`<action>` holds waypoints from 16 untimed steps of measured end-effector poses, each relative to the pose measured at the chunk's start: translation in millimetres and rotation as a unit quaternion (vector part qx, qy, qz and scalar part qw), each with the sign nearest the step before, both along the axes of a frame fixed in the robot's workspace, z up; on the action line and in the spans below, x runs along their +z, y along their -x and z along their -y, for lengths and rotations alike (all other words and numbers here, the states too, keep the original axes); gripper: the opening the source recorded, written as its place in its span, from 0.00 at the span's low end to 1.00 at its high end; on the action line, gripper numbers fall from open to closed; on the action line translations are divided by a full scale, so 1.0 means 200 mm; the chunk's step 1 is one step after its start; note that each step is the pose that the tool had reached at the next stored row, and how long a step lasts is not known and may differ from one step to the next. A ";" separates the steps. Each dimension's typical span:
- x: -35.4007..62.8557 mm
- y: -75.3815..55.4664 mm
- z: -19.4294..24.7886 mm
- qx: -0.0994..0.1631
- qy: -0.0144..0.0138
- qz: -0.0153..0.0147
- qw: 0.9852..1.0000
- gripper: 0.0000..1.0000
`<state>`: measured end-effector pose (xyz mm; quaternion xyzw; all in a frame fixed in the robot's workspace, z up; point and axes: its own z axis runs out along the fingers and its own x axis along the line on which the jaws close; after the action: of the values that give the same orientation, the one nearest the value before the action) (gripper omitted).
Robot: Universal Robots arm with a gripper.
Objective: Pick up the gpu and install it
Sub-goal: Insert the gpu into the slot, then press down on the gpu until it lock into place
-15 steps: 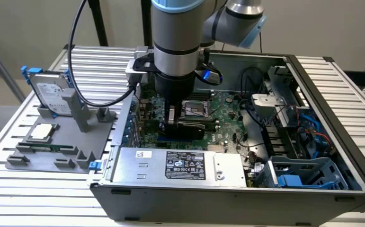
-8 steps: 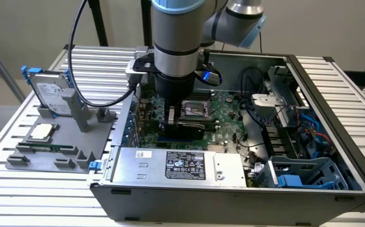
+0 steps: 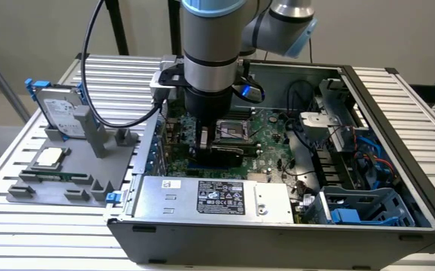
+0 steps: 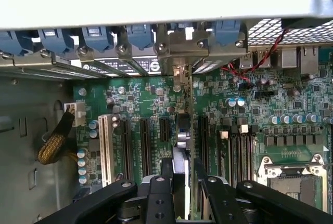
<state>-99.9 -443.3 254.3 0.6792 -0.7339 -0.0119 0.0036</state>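
Hand (image 4: 182, 164): black two-fingered, clamped shut on the gpu (image 4: 180, 135), one finger on each flat face. The gpu is a thin, flat card seen edge-on in the wrist view, dark with a silvery strip along the edge.

Position of gpu: upright on its long edge inside the open grey steel computer case (image 3: 277, 226), over the green motherboard (image 4: 156, 99). It sits in line with the row of long black expansion slots (image 4: 144, 146), between two of them. Its far end points toward the case's rear wall, where blue plastic latches (image 4: 99, 37) sit over the slot openings. I cannot tell whether its edge connector has entered a slot or only hovers above one.

Handling, as judged: light and stiff, but fragile. It is a circuit board with a dark cover on it. It is best held by the flat faces near the upper edge, as it is here, keeping clear of the contact edge. Smooth faces may slip under sideways load, and any tilt would jam it.

Arm (image 3: 210, 45): grey and silver, its wrist section plunges almost vertically into the case, with the hand pointing straight down.

Elsewhere: a slatted aluminium desk (image 3: 413, 113) carries the case. Beside it, on the exterior view's left, a grey moulded parts tray (image 3: 59, 192) holds a silver hard drive (image 3: 59, 113) with blue rails, standing on edge.
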 end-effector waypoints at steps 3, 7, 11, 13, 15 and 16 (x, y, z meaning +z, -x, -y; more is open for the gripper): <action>-0.001 0.00 0.000 0.000 0.000 -0.001 1.000 0.00; -0.001 -0.01 0.000 0.000 0.000 -0.001 1.000 0.00; -0.001 -0.01 0.000 0.000 0.000 -0.001 1.000 0.00; -0.001 -0.01 0.000 0.000 0.000 -0.001 1.000 0.00; -0.001 -0.01 -0.001 0.000 0.000 -0.001 1.000 0.00; -0.001 -0.01 -0.003 0.000 0.000 -0.001 1.000 0.00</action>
<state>-97.4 -442.8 254.2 0.6791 -0.7339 -0.0126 0.0045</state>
